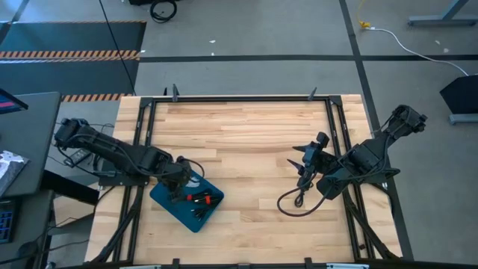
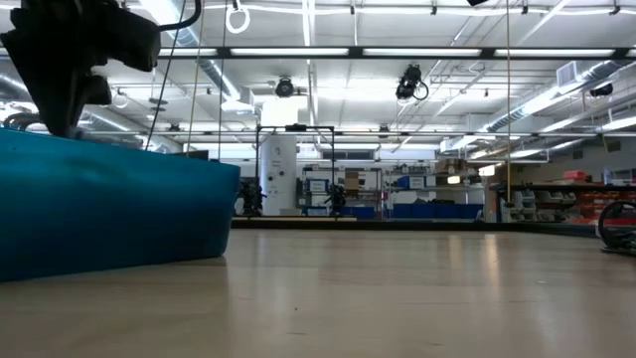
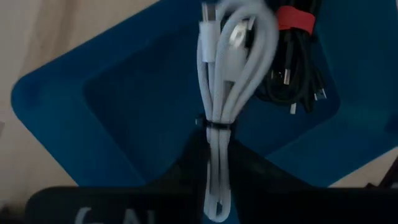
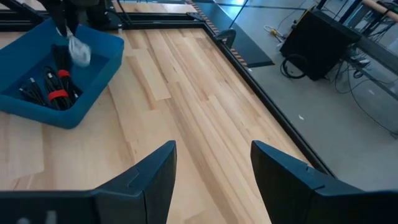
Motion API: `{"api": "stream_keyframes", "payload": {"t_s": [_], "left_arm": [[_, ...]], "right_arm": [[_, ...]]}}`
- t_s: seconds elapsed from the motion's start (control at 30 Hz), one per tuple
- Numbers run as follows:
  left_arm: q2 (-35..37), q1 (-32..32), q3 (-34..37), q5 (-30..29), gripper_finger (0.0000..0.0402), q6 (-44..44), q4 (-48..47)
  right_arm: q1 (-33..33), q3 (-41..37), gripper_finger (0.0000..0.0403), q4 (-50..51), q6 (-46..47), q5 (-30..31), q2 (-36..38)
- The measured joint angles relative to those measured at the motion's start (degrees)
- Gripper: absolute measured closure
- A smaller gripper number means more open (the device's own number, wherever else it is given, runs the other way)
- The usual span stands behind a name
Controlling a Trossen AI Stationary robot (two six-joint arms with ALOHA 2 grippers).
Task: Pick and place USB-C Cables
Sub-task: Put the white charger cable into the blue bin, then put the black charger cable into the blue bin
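A blue tray (image 1: 168,200) stands near the table's left side, and my left gripper (image 1: 178,181) hangs right over it, shut on a white-grey cable bundle (image 3: 227,74). On the tray floor lie black cable bundles (image 3: 298,68), two with red bands (image 3: 293,17). The right wrist view shows them too, the black cables (image 4: 53,93) below the white one (image 4: 78,50). My right gripper (image 4: 211,174) is open over bare wood at the table's right side (image 1: 306,170), holding nothing. My left gripper pinches the white-grey cable bundle between its two fingers, on the short stretch (image 3: 216,158) between the black tie (image 3: 214,124) and one looped end (image 3: 216,208). The fingers point down from above, along the bundle. The longer part hangs below them over the tray.
A loop of thick black cable (image 1: 293,203) lies on the wood beside my right arm. Black rails (image 1: 239,98) frame the table. Bare wood stretches between the tray and my right gripper. In the low view the tray wall (image 2: 109,214) fills the left side.
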State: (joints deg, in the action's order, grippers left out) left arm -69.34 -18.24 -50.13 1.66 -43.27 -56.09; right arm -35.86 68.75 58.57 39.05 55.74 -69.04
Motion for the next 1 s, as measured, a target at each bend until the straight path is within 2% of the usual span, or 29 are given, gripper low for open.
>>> {"api": "stream_keyframes", "payload": {"t_s": [0.17,0.43,0.63,0.8,0.9,1.0], "left_arm": [[0.00,0.00,0.00,0.71,0.0304,-0.74,-0.01],[-0.02,0.00,0.00,-0.09,0.0233,-1.54,0.44],[-0.04,0.43,-0.61,-0.48,0.0203,-0.87,6.21],[-0.04,0.46,-3.35,-2.82,0.0199,6.50,11.87],[-0.04,0.57,-5.94,-8.37,0.0203,13.67,17.90],[-0.04,1.55,-7.13,-13.52,0.0208,23.11,29.31]], "right_arm": [[0.00,0.00,0.0190,0.00,0.20,-0.33,0.00],[0.00,0.00,0.0190,0.01,-0.04,-0.33,0.00],[0.00,-0.15,0.0190,0.05,-1.12,-1.12,0.00],[0.00,-2.23,0.0190,-0.28,-1.70,-2.42,-0.02],[0.12,-4.19,0.0190,-1.92,-1.60,-2.47,-0.02],[0.78,-5.69,0.0190,-3.71,-1.66,-3.77,-0.04]]}}
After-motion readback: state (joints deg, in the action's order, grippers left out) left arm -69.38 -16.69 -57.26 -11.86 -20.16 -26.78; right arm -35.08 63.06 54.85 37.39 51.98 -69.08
